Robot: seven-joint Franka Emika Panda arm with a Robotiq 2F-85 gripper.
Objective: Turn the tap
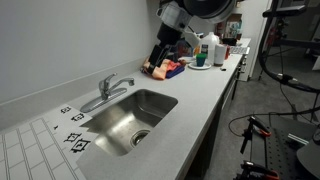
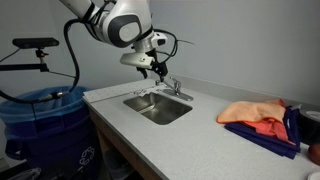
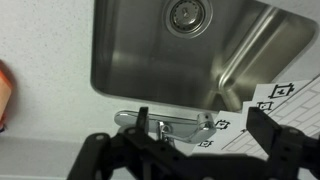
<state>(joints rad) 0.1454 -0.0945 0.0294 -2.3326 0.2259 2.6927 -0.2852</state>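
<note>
The tap is a small chrome faucet with a short spout and a lever handle. It stands at the back rim of the steel sink. It also shows in an exterior view and in the wrist view. My gripper hangs in the air a little above the tap, not touching it. It shows at the top of an exterior view too. In the wrist view the gripper's two dark fingers are spread wide apart, with the tap between them and nothing held.
Orange and purple cloths lie on the counter beyond the sink, also seen in an exterior view. Bottles stand at the counter's far end. Printed marker sheets lie beside the sink. A blue bin stands on the floor. A wall runs behind the tap.
</note>
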